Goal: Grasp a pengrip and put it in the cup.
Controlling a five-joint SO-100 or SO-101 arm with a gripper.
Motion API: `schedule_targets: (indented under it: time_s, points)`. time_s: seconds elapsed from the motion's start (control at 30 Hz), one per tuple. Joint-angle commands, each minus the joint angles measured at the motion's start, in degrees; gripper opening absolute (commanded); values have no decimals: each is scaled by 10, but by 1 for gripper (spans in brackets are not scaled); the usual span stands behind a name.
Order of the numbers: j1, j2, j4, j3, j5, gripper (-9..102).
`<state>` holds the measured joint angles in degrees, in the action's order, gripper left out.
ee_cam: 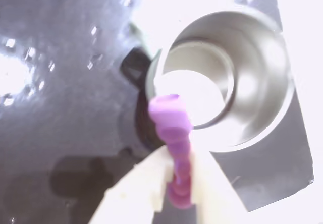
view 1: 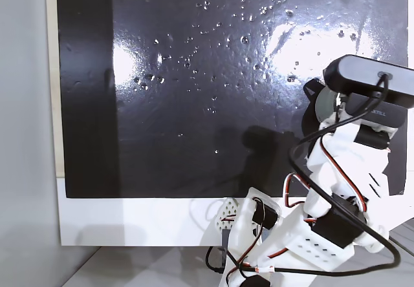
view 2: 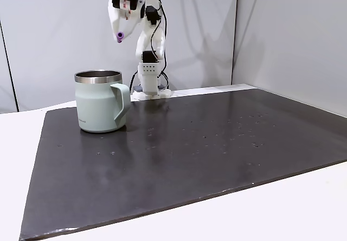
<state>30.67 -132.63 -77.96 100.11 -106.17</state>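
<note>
Jaws [ee_cam: 179,176] grip the pengrip [ee_cam: 174,133] above the cup [view 2: 100,102]; centring it over the steel opening before release prevents rim strikes.

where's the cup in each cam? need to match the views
In a fixed view: cup at mid-right, mostly hidden under the arm's black camera.
In a fixed view: cup left of centre, upright, handle to the right.
Wrist view: cup upper right, seen from above, behind the pengrip.
Shared landmark: the black mat under it.

Plain grey walls [view 2: 54,45], white table [view 2: 303,208], glossy black mat [view 2: 217,154]
</note>
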Motion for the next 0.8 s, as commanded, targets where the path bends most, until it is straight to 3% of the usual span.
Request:
schedule_targets:
  time_s: [0.0, 0.27, 0.6, 0.67, 0.77]
  points:
    - [35, -13, 69, 16, -4, 0]
    - [76, -4, 182, 104, -3, 0]
    - [76, 29, 192, 119, 41, 2]
    - [76, 29, 188, 120, 43, 6]
    - [76, 25, 178, 120, 43, 22]
